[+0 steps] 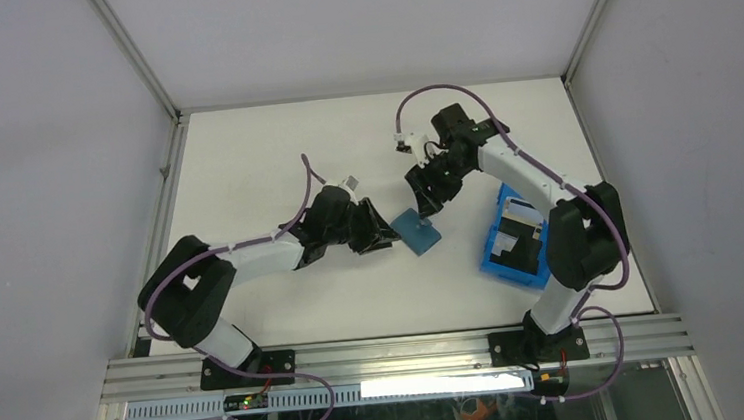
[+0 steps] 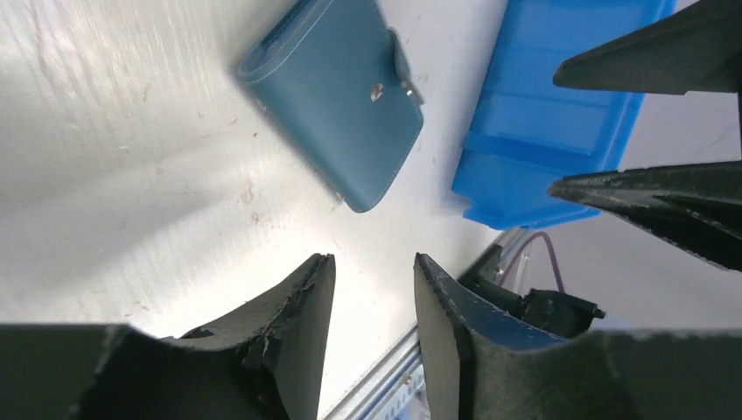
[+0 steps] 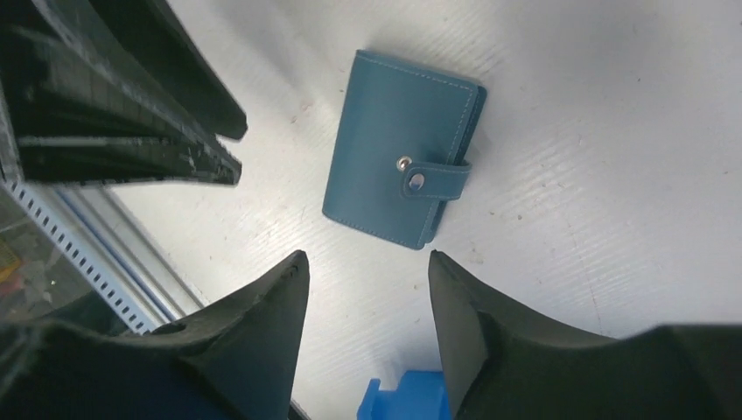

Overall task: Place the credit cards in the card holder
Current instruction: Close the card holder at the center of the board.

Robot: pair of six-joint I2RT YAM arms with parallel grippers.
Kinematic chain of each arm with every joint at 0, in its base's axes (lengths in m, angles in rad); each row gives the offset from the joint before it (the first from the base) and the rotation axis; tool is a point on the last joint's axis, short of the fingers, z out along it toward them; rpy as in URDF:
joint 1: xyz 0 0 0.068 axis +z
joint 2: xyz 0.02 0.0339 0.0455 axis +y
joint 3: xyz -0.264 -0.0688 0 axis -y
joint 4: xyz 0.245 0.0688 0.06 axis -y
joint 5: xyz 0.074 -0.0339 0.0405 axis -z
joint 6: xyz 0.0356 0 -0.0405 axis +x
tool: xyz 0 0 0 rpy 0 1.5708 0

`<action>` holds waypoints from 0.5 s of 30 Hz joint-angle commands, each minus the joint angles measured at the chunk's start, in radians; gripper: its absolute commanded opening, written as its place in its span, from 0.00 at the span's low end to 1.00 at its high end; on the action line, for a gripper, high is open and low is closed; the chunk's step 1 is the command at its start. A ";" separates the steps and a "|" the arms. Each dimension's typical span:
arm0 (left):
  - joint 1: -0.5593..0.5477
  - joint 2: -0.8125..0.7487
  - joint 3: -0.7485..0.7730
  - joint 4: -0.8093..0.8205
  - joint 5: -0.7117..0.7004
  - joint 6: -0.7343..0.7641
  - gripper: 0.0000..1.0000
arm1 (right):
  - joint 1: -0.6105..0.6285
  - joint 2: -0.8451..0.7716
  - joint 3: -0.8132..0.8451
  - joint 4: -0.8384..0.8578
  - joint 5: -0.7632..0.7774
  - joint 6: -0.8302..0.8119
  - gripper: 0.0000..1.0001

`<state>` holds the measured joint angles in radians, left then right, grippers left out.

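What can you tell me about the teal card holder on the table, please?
The card holder is a small teal wallet, leather-like with pale edge stitching. It is folded shut and lies flat on the white table, apart from the blue bin. Its strap tab wraps over one long edge; its snap sits beside a silver stud, apparently unfastened. Only the table touches it.

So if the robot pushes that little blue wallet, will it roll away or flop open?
The wallet lies flat on the table, so it would probably slide, not roll. Its tab seems to sit beside the stud, not snapped on, so lifting one cover might let it flop open.
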<state>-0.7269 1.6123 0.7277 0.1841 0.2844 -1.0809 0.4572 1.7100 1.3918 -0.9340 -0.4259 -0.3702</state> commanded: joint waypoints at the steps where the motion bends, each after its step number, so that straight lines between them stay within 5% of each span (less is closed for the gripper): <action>1: 0.011 -0.108 0.088 -0.213 -0.056 0.294 0.43 | -0.022 -0.136 0.016 -0.035 -0.152 -0.179 0.57; 3: 0.027 -0.111 0.130 -0.282 -0.035 0.414 0.46 | -0.027 -0.211 -0.039 0.025 -0.157 -0.247 0.71; 4: 0.038 -0.108 0.145 -0.300 -0.019 0.456 0.47 | -0.027 -0.206 -0.045 0.037 -0.147 -0.243 0.93; 5: 0.049 -0.101 0.157 -0.310 -0.002 0.486 0.48 | -0.039 -0.174 -0.027 0.027 -0.161 -0.211 0.97; 9: 0.101 -0.031 0.236 -0.344 0.091 0.545 0.49 | -0.078 0.058 0.157 -0.315 -0.329 -0.327 0.99; 15: 0.115 0.125 0.398 -0.463 0.120 0.619 0.48 | -0.040 -0.108 -0.101 0.046 -0.185 -0.281 0.97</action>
<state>-0.6121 1.6756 1.0313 -0.2054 0.3424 -0.5678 0.3901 1.7226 1.3758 -1.0115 -0.6445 -0.6365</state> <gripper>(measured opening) 0.479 0.980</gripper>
